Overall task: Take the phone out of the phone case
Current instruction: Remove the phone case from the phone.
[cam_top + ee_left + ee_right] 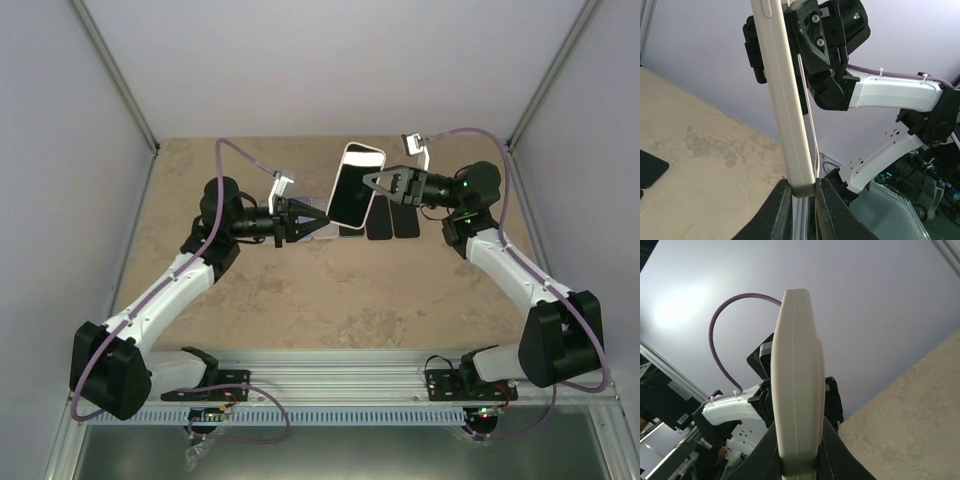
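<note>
Cream phone case (362, 151), phone (350, 196) inside, hangs over the worktop (300, 290), left claw (322, 218) and right claw (369, 181) each clamping an edge.

The cased phone (352, 188) hangs above the table (300, 295), between left hand (321, 219) and right hand (368, 181).

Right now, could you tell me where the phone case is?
In the top view, the phone case is lifted above mid-table, clamped between the left end effector and the right end effector, near dark flat objects.
</note>
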`<state>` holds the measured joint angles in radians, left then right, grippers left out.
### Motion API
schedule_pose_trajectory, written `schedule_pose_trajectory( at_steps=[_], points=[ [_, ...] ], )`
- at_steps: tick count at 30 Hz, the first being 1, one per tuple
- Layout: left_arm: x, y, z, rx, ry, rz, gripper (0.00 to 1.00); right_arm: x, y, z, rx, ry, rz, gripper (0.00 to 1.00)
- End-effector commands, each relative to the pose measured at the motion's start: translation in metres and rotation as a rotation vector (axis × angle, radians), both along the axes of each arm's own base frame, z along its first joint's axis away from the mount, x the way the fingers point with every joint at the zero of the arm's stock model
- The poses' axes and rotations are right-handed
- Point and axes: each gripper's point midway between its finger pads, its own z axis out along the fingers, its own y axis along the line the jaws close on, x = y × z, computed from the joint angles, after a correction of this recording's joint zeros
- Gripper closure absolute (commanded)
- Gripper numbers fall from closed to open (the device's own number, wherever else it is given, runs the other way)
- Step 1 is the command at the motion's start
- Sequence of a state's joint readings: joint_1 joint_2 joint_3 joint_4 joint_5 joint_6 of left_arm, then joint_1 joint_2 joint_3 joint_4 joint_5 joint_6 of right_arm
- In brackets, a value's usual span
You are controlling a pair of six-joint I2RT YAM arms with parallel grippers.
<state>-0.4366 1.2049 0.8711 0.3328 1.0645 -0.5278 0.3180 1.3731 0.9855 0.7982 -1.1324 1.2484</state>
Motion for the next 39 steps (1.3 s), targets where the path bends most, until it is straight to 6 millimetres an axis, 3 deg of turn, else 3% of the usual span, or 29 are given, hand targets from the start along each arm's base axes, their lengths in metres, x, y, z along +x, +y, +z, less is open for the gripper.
schedule_pose_trajectory(
  at_steps=[1, 12, 21, 30, 31, 35, 39],
  points=[
    [0.013, 0.0, -0.007, 0.048, -0.069, 0.064, 1.0, -0.025, 0.006, 0.028, 0.065, -0.016, 0.071, 0.99],
    [0.008, -0.001, -0.004, 0.066, -0.125, 0.028, 0.97, -0.031, 0.003, 0.03, 0.094, 0.036, 0.095, 0.99],
    [0.017, 0.002, -0.011, 0.146, -0.207, 0.081, 0.98, -0.036, 0.002, 0.033, 0.119, 0.064, 0.115, 0.99],
    [0.035, 0.013, -0.009, 0.1, -0.116, 0.155, 0.98, -0.049, 0.003, 0.04, 0.122, 0.006, 0.143, 0.99],
    [0.033, 0.012, -0.007, 0.093, -0.117, 0.143, 0.95, -0.049, 0.002, 0.041, 0.12, -0.006, 0.14, 0.99],
    [0.007, 0.01, 0.004, 0.045, -0.103, 0.014, 0.62, -0.051, 0.003, 0.043, 0.084, -0.106, 0.136, 0.99],
    [-0.016, 0.014, 0.017, -0.008, -0.084, -0.081, 0.51, -0.044, 0.007, 0.035, 0.025, -0.153, 0.114, 0.99]
  ],
)
